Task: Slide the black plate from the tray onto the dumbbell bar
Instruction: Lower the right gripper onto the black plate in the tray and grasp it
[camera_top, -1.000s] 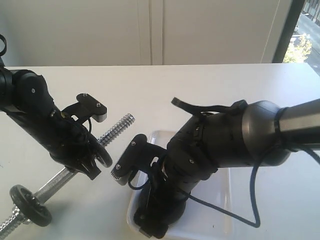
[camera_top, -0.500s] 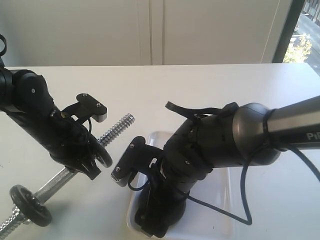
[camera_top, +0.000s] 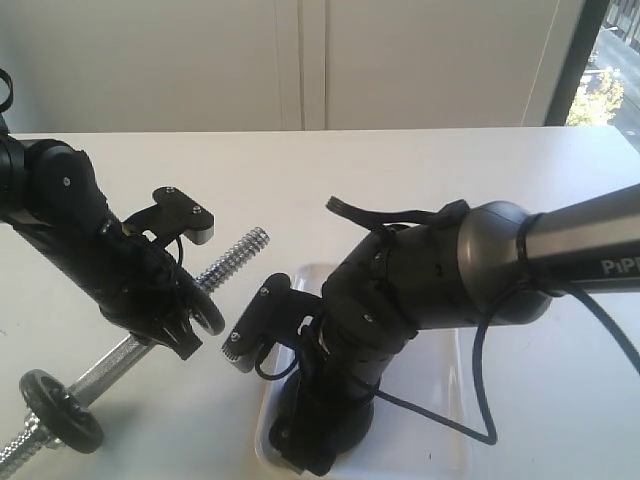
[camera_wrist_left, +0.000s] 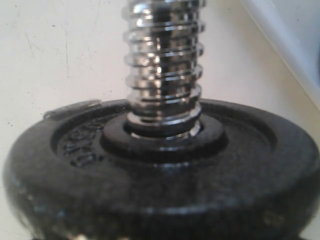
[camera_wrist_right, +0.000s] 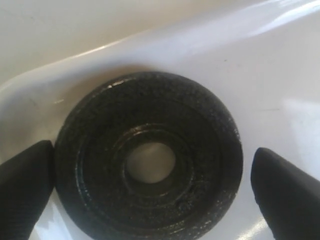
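Note:
The black plate (camera_wrist_right: 150, 157) lies flat in a corner of the white tray (camera_wrist_right: 260, 75), its centre hole showing the tray floor. My right gripper (camera_wrist_right: 150, 160) is open and straddles it; one finger is right next to the plate's rim and the other finger (camera_wrist_right: 285, 192) stands a little off. In the exterior view the right gripper (camera_top: 310, 445) hangs over the tray's (camera_top: 425, 450) near left corner and hides the plate. My left gripper (camera_top: 170, 325) is shut on the dumbbell bar (camera_top: 235, 252), which slants upward. A black disc (camera_wrist_left: 160, 185) sits on the bar's thread (camera_wrist_left: 164, 65) at the gripper.
Another black disc (camera_top: 62, 410) sits near the bar's lower end, resting on the white table (camera_top: 300, 180). The bar's free threaded tip points toward the tray's far left corner (camera_top: 305, 270). A black cable (camera_top: 480, 400) loops over the tray.
The right arm has shifted slightly left and lower over the tray. The left arm and the bar have not moved.

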